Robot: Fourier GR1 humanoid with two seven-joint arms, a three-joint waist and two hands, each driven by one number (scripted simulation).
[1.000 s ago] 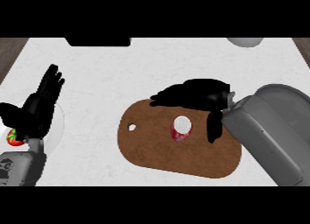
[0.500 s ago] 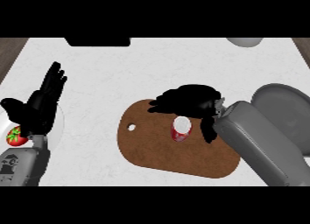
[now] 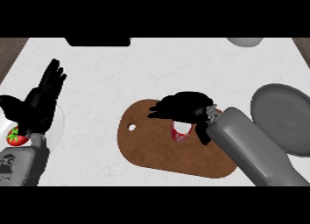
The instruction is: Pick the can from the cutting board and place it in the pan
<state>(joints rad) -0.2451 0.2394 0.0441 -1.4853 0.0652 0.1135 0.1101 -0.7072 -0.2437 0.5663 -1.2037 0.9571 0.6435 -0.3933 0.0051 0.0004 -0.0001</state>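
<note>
The right hand (image 3: 183, 107) is hovering over the brown cutting board (image 3: 164, 151), its fingers (image 3: 161, 110) pointing left, not yet closed around the red-and-white can (image 3: 181, 132), which is sitting on the board. The grey pan (image 3: 288, 118) is lying just right of the board on the white tabletop (image 3: 119, 74). The left hand (image 3: 35, 103) is resting at the left, fingers straight and spread, beside a tomato (image 3: 15, 138).

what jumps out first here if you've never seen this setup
The right robot hand draws the eye, held open at a red and white can on the brown cutting board at the centre. Right of it lies the grey pan. At the left edge the left robot hand rests open, fingers up, above a tomato.
</note>
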